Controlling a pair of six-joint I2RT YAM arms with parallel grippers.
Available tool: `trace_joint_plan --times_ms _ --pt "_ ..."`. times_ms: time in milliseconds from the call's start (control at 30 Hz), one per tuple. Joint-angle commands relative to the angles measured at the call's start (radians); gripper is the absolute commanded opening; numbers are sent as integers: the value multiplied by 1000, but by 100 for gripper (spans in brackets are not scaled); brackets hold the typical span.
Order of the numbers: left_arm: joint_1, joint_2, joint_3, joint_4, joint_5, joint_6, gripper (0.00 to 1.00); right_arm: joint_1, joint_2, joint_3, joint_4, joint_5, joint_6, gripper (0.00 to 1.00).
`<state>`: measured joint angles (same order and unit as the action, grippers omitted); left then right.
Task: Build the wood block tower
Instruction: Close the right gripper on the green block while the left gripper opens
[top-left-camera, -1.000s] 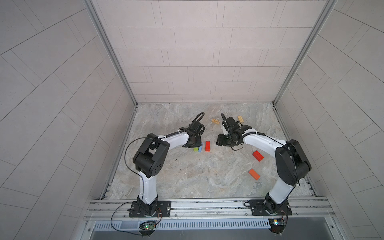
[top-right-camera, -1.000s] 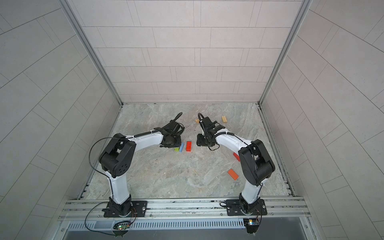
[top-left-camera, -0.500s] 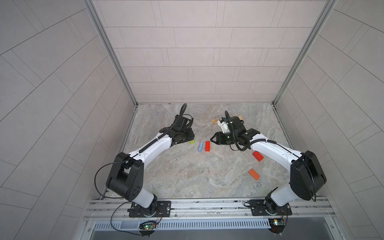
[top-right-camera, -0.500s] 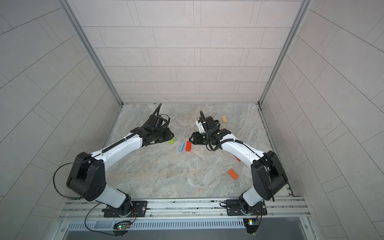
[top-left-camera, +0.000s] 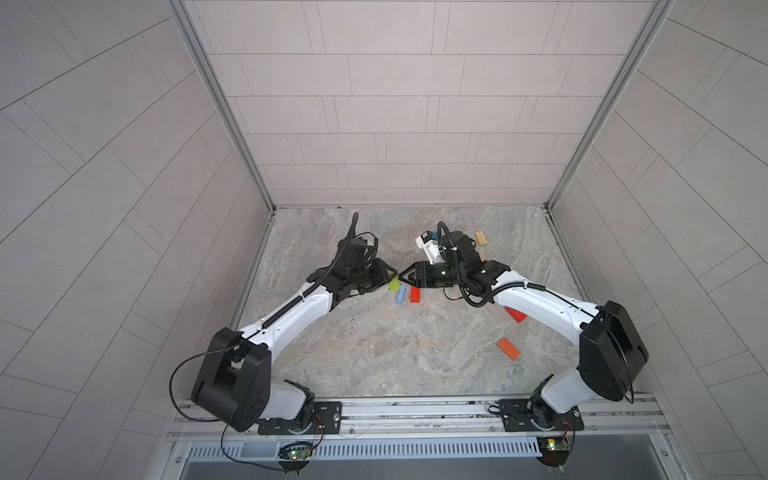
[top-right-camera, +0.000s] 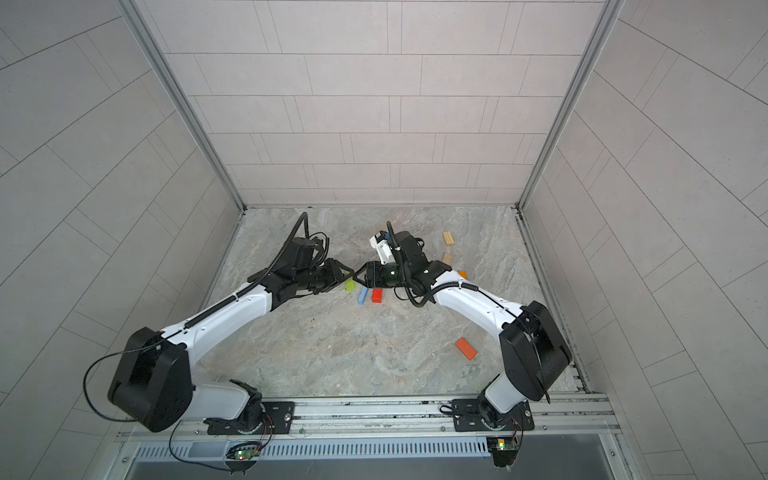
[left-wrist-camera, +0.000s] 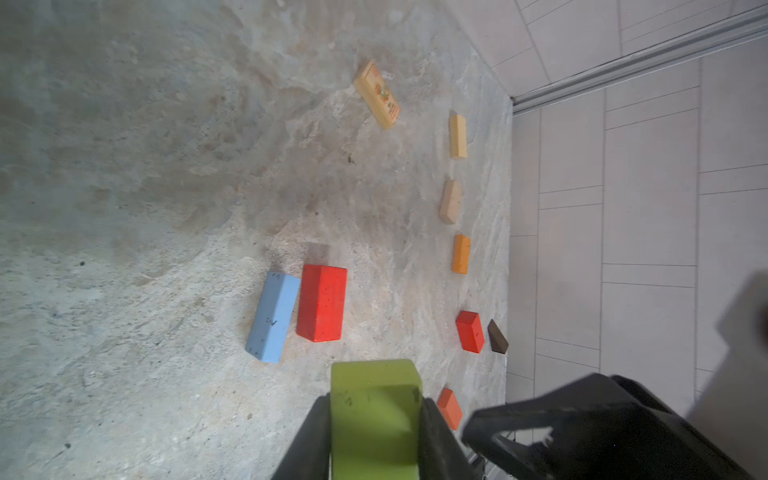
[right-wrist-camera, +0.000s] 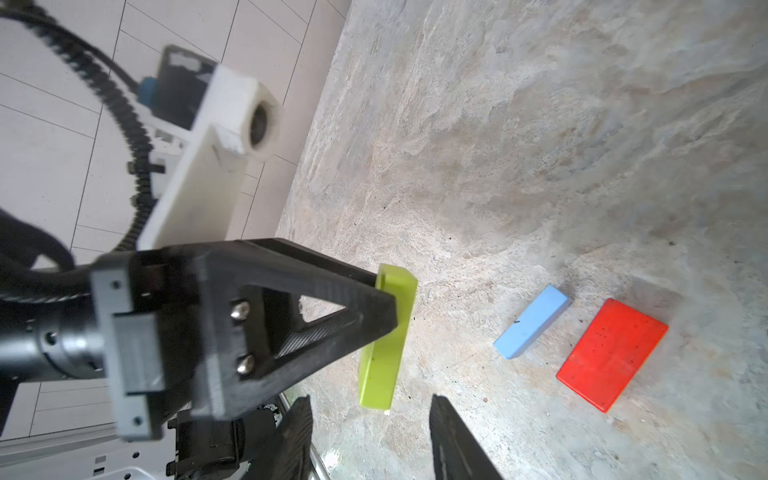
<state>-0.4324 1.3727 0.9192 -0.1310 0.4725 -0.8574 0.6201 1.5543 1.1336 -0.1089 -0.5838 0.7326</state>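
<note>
Our lime green block (right-wrist-camera: 386, 353) is a chunky painted plank with squared edges and a few dark specks. The left pincer (left-wrist-camera: 374, 409) has it clamped tight by its flat faces. It sits just beside the light blue block (left-wrist-camera: 273, 316) and red block (left-wrist-camera: 322, 303), which lie flat next to each other on the marbled, stone-look counter (top-left-camera: 374, 357). Both arms stretch in low, tips almost nose to nose. The right pincer (right-wrist-camera: 370, 399) is spread apart and holds nothing.

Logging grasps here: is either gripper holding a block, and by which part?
The left gripper pinches the lime green block near one end, the rest jutting free. The right gripper is open and holds nothing.
</note>
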Motion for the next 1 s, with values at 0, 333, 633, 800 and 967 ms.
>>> trace_joint_plan --times_ms 0,333,633,800,967 --pt "4 -6 -16 40 22 -20 27 15 30 29 1 -4 17 46" --pt "5 -6 -36 73 47 -37 27 21 78 64 -5 -4 24 40" --pt "4 2 -35 101 62 -51 27 24 102 71 9 -11 37 30" --pt "6 3 -51 128 78 -64 27 24 118 75 22 -14 48 20" --pt "6 -8 -60 128 75 -60 46 25 124 72 33 -7 67 5"
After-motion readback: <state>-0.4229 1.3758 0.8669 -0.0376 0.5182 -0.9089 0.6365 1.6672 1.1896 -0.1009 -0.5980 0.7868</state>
